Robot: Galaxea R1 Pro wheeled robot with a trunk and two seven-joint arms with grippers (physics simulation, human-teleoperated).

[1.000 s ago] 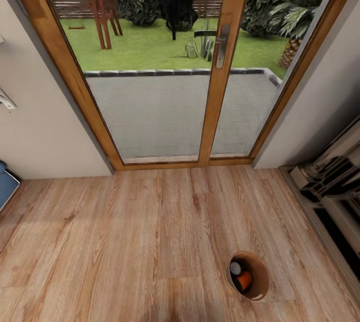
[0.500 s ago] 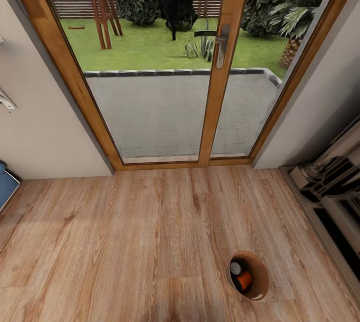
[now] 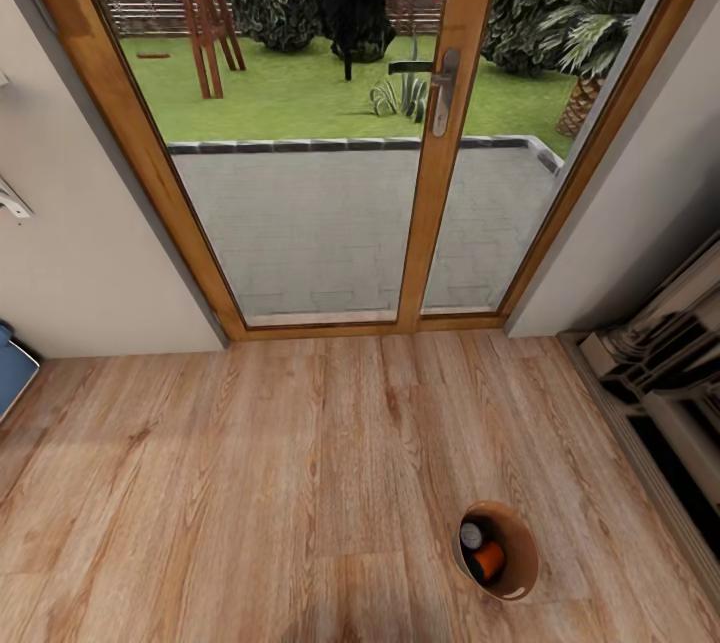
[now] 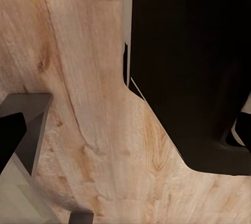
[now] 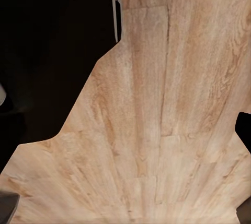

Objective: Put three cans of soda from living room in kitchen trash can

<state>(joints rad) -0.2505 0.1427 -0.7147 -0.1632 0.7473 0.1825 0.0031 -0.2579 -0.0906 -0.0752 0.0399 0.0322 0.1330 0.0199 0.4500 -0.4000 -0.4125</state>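
Before me stretches a light wood plank floor [image 3: 250,483], running up to a pair of wood-framed glass doors [image 3: 330,123] with a grey metal lever handle [image 3: 440,88] on the middle stile. Through the glass I see a grey paved terrace, a green lawn, dark shrubs and a red wooden frame by a slatted fence. Pale grey walls [image 3: 80,253] flank the doors on either side. At my right edge stands a dark and white slatted piece of furniture [image 3: 670,373]; I cannot tell what it is. At my left edge a blue cushioned corner [image 3: 12,368] pokes in.

On the floor, near me and to my right, stands the small round tapered bin with a tan-brown wood-like inside [image 3: 497,551], upright and well apart from the doors. Inside it lie an orange soda can [image 3: 488,560] and, touching it on the far side, a can end-on with a silver top [image 3: 471,535], whose body colour I cannot tell. Whether a third can sits beneath them I cannot tell.

My left wrist camera looks down on the same pale planks beside a large black mass of my own body; a grey finger [image 4: 29,130] of my left pincer juts in at the edge. My right wrist camera likewise shows planks and black bodywork. Whether either pincer is open or closed I cannot tell.
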